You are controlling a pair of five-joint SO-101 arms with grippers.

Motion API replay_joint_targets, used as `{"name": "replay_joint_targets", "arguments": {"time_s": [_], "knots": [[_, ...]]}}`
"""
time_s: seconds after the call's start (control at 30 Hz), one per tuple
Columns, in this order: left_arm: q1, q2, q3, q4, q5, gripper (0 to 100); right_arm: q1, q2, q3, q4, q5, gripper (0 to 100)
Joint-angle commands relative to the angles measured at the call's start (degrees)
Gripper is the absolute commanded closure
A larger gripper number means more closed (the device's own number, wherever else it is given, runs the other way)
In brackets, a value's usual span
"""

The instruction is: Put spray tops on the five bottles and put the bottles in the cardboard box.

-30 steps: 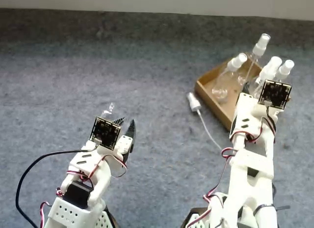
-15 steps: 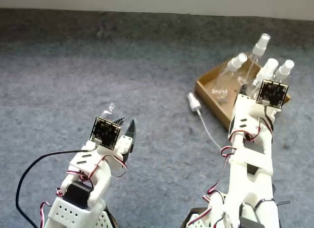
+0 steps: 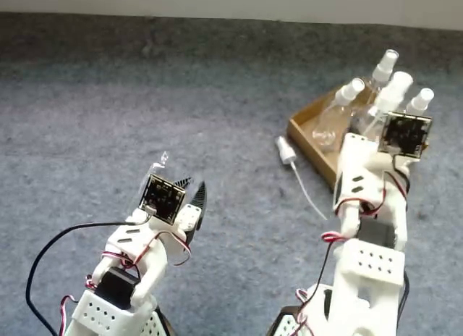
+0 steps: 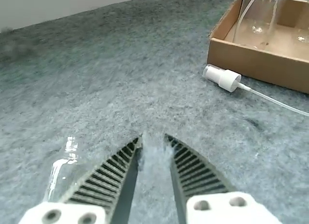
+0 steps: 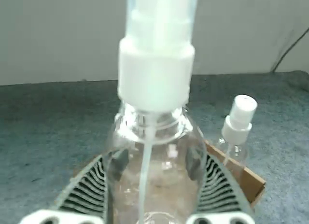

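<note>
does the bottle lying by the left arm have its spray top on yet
Off. The bottle lies on the carpet with a bare neck; a loose spray top lies beside the cardboard box.

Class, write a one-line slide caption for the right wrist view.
Right gripper clamps a capped spray bottle, with a second capped bottle in the cardboard box behind.

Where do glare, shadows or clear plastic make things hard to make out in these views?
High view: soft, even light, no hard shadows; the capless bottle on the carpet shows as little more than a glint. Left wrist view: that bottle blends into the carpet, marked by highlights at its neck. Right wrist view: the held bottle in the right tool carries reflections across its shoulders.
</note>
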Motion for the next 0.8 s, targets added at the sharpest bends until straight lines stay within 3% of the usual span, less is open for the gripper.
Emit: {"name": "replay_joint_targets", "arguments": {"time_s": [0.0,0.33,0.63,0.77], "knots": [[3.38,-0.48,0.66,1.93,0.0,96,-8.31,-7.69,-4.0,3.91,-0.88,92.1],[9.89,-0.57,0.66,4.04,0.0,96,-28.44,-15.78,-1.98,12.62,-0.97,92.1],[17.27,-0.57,0.66,3.87,0.26,96,-37.93,-20.62,9.98,3.47,-0.97,92.1],[17.71,-0.57,0.57,3.16,4.48,96,-41.27,-22.64,13.93,2.51,-0.97,92.1]]}}
